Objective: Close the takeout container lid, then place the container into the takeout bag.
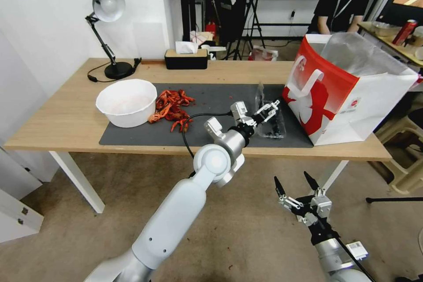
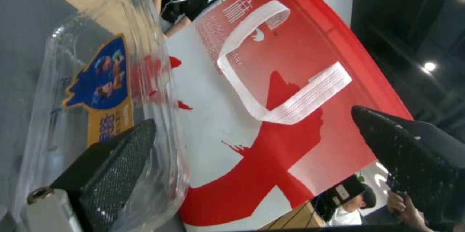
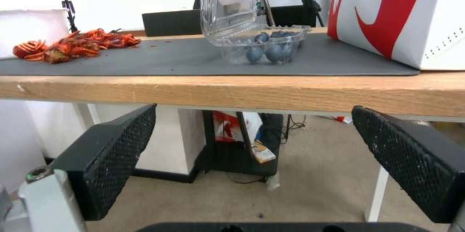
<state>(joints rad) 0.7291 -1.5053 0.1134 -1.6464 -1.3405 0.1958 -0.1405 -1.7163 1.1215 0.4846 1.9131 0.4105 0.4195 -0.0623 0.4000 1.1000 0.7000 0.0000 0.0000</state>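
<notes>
Centrally, a wooden table (image 1: 61, 119) carries a dark grey mat (image 1: 211, 97). On the mat's right part sits the takeout container (image 1: 274, 128), a small clear clamshell with dark blueberries (image 3: 271, 52) in its base. Its lid (image 3: 227, 3) stands upright, hinged open, and bears a blue and yellow label (image 2: 104, 83) as seen from the left wrist.

The left gripper (image 1: 269, 109) reaches over the table edge to the container, its jaws spread wide apart. In the left wrist view one black textured finger (image 2: 116, 166) lies against the clear lid, while the other finger hangs apart in front of the bag; whether the first actually presses the plastic cannot be told.

Just beside the container, on the right end of the table, stands the takeout bag (image 1: 343, 101), large, red and white, with a flat white handle (image 2: 276, 75) folded against its side, a red figure graphic and silver lining showing at its open top. The bag and container are close but apart.

The right gripper (image 1: 296, 183) hangs below the table's front edge, above the floor, with its two black fingers open and holding nothing.

On the left part of the mat rests a large white bowl (image 1: 127, 102), with a heap of red crayfish shells (image 1: 172, 105) just beside it. Behind, a black desk lamp (image 1: 108, 31) and a black tissue box (image 1: 186, 58) stand near the table's far edge.
</notes>
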